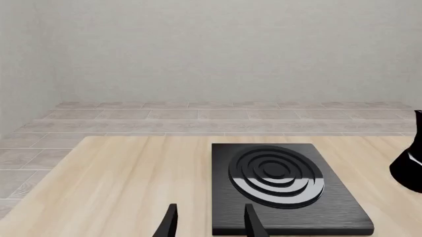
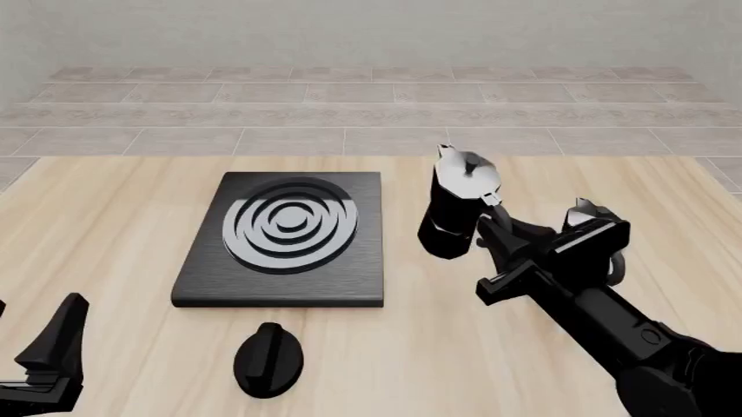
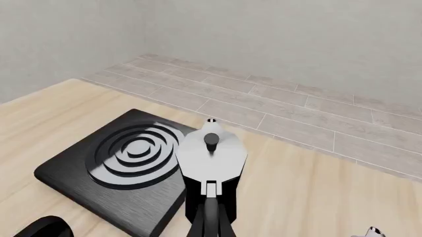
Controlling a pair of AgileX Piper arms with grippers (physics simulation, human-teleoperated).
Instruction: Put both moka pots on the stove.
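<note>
The stove lies left of centre on the table. One moka pot is held tilted just right of it, off the slab. My right gripper is on the near right side of the pot, shut on its side handle. In the right wrist view the pot fills the centre and the gripper pinches the handle. The second moka pot is mostly hidden behind my right arm; its lid and part of its body show. My left gripper is open and empty at the near left corner. In the left wrist view the gripper faces the stove.
A black oval knob lies on the table in front of the stove's near edge. The table's far edge borders a tiled floor. The held pot shows at the edge of the left wrist view.
</note>
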